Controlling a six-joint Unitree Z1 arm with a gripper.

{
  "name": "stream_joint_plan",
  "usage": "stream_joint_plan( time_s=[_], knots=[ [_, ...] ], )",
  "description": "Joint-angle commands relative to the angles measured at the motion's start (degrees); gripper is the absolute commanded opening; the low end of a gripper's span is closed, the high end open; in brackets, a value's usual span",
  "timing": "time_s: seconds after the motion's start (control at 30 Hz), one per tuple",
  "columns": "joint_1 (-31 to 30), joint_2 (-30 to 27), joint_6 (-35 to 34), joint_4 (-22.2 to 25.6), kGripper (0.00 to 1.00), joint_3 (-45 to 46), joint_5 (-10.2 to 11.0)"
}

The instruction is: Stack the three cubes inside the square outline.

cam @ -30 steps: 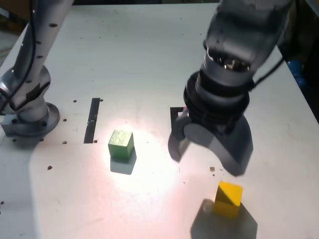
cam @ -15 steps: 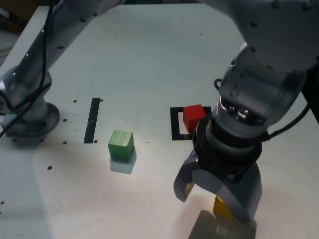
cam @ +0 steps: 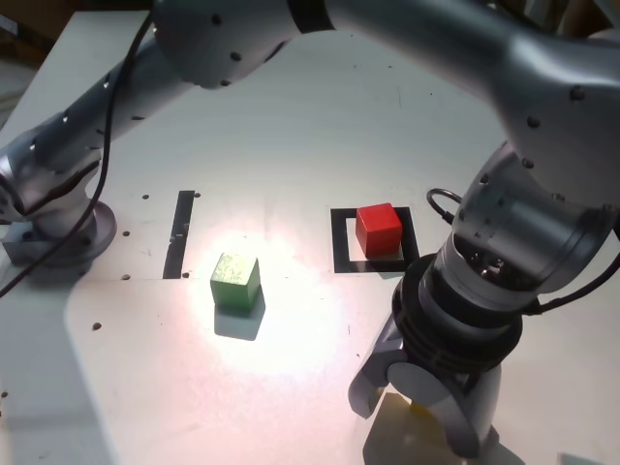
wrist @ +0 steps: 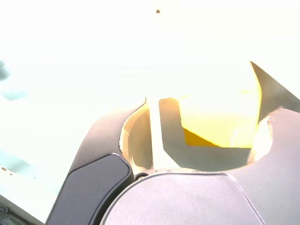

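Gripper (cam: 417,423) spread around the yellow cube (wrist: 220,122)
In the wrist view the cube lies between the parted jaws, nearer one of them, with a gap to the other; whether the near one touches it, I cannot tell. In the exterior view the gripper mostly hides it, down on the white table (cam: 242,407), well apart from the red cube (cam: 378,231) in the square outline (cam: 341,242).

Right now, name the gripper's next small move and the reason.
Probably ease the gripper slightly toward the near jaw's side to centre on the yellow cube, before closing: the jaws stand open around it, with a visible gap on one side and almost none on the other.
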Motion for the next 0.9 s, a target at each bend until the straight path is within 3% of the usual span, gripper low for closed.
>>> stream_joint_plan(
  time_s=[0.0,0.1,0.2,0.63,0.87],
  knots=[
    [0.1,0.2,-0.2,0.5,0.49,-0.1,0.2],
    [0.1,0.3,-0.3,0.3,0.36,-0.4,0.7],
    [0.1,0.3,-0.3,0.1,0.33,-0.6,1.0],
    [0.1,0.0,-0.3,0.3,0.32,-1.0,1.4],
    [0.3,-3.3,-0.3,0.8,0.32,1.9,2.9]
  ],
)
